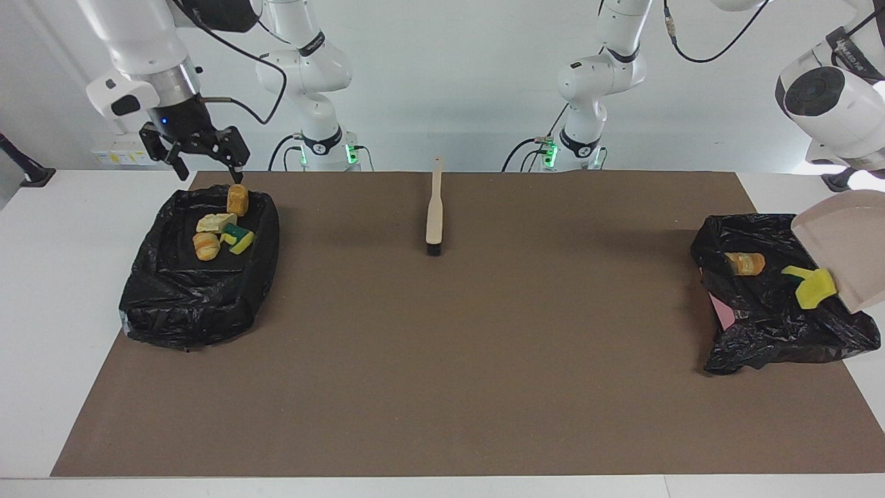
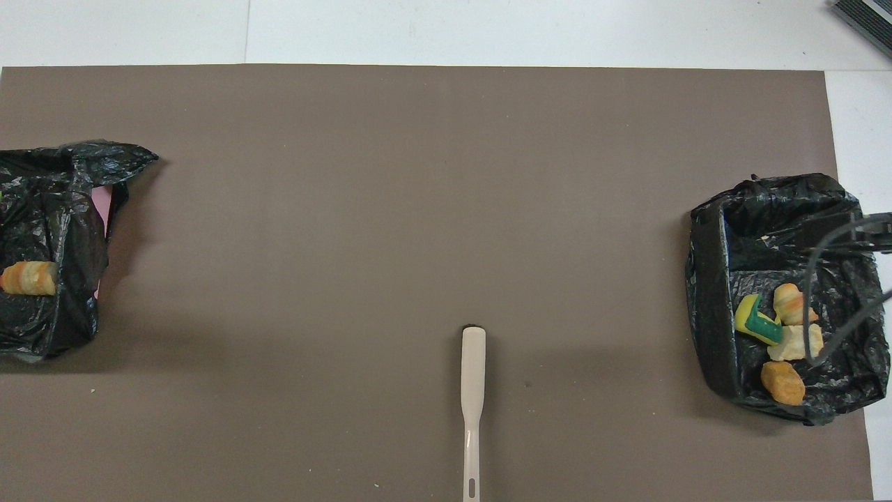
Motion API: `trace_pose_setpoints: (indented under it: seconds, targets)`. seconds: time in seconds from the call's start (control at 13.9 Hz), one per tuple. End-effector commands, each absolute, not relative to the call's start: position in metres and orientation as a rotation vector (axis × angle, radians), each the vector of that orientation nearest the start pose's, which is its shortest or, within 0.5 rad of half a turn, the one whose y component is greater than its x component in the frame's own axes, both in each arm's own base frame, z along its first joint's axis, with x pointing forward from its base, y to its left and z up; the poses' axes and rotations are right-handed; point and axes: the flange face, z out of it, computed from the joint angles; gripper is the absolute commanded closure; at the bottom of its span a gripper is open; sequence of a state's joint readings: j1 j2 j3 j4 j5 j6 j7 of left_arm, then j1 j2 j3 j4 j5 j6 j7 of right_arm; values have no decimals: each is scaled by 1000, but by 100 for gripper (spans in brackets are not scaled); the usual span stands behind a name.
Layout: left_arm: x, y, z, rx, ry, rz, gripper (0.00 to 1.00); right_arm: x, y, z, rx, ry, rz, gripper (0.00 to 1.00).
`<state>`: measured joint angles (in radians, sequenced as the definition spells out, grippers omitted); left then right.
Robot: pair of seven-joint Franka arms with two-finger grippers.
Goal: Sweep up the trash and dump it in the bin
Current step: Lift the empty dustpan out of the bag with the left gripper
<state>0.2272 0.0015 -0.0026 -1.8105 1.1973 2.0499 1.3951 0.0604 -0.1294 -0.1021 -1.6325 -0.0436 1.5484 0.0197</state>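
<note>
Trash [image 1: 237, 199] lies in two black-bagged bins at either end of the brown mat [image 1: 484, 360]. In the bin at the right arm's end [image 1: 193, 311], four pieces sit bunched in the part nearest the robots: first a tan bread chunk, then a pale beige chunk [image 1: 216, 222], then a yellow-and-green sponge [image 1: 240, 238] beside an orange-brown roll [image 1: 206, 245]. The right gripper [image 1: 209, 169] hangs in the air over that bin's robot-side rim, fingers spread wide and holding nothing.

Between the bins, the beige-handled brush [image 1: 434, 207] lies flat on the mat, its handle end toward the robots and its dark bristle head farther out.

In the bin at the left arm's end [image 1: 760, 332], with a little pink showing under its bag, an orange-brown roll [image 1: 745, 263] rests on the bag, and yellow sponge pieces [image 1: 814, 287] sit just at the lower lip of the dustpan [image 1: 847, 242]; whether they touch it cannot be told. The dustpan is up off the table, tipped steeply toward the bin under the left arm's wrist. The left gripper is out of frame at the pan's handle, partly open and gripping it
</note>
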Motion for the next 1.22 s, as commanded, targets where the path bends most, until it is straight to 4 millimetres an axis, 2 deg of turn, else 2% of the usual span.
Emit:
trace_pose_setpoints:
  seconds: [0.0,0.14,0.29,0.57,0.79,1.15]
  targets:
    - [562,156,602,-1404,1456,839,100,493,-38,675,-3166,91,-66,0]
    - [562,149,601,-1409,1450,845,100,495,-41,673,-3162,102,-78,0]
    - [564,134,600,-1422,1460,841,100,496,-42,673,-3125,111,-84,0]
    - [558,75,586,-1556,1533,840,100,495,-42,672,-3117,115,-79,0]
    - [549,28,580,-1688,1561,800,100,495,-28,674,-3126,73,-72,0]
    - [536,-20,558,-1983,1635,621,100,495,-28,674,-3125,78,-69,0]
